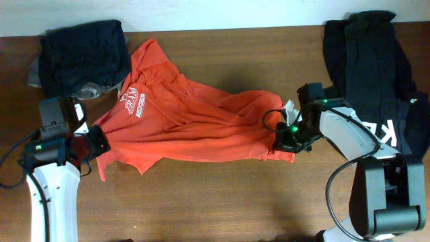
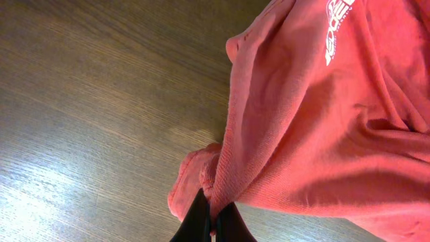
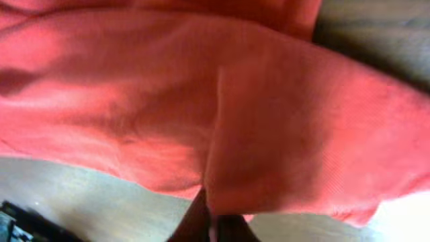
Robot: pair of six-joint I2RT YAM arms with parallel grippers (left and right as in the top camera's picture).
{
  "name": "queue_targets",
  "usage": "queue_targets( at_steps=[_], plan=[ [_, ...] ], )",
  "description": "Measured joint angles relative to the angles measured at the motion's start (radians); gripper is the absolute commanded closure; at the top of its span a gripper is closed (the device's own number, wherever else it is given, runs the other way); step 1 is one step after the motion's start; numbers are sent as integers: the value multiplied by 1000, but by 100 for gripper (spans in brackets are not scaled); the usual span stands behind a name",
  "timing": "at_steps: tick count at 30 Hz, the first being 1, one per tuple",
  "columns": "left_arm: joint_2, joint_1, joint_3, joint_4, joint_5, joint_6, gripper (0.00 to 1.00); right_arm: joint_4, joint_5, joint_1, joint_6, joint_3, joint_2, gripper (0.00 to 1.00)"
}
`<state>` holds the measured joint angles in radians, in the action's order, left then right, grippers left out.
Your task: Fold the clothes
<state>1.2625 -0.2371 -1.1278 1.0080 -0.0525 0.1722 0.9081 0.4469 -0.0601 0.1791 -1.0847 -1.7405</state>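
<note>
left claw (image 1: pixel 99 141) pinches the t-shirt (image 1: pixel 195 121) at nine o'clock, right claw (image 1: pixel 282 140) at three; both should lift together, holding the cloth taut above the worktop (image 1: pixel 201 202).

Robotics lab: wooden tabletop (image 1: pixel 222 202), cabled left arm (image 1: pixel 54 195) and right arm (image 1: pixel 346 134) at near edge, orange T-shirt (image 1: pixel 195 114) stretched between them, dark clothes pile (image 1: pixel 84 54) at far corner.

Left pincer (image 2: pixel 213 215), right pincer (image 3: pixel 209 218), both clamped.
</note>
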Motion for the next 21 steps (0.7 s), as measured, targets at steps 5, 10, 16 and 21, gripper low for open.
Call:
queue_targets(
  at_steps=[5,10,16,21],
  plan=[
    [0,0,0,0,0,0,99,119,-29,27,3,5,20,96],
    [0,0,0,1,0,0,99,258,-77,57,8,8,134,96],
    [0,0,0,2,0,0,99,381,-137,58,37,10,216,96],
    [0,0,0,26,-10,0,99,415,-152,58,56,82,216,96]
  ],
)
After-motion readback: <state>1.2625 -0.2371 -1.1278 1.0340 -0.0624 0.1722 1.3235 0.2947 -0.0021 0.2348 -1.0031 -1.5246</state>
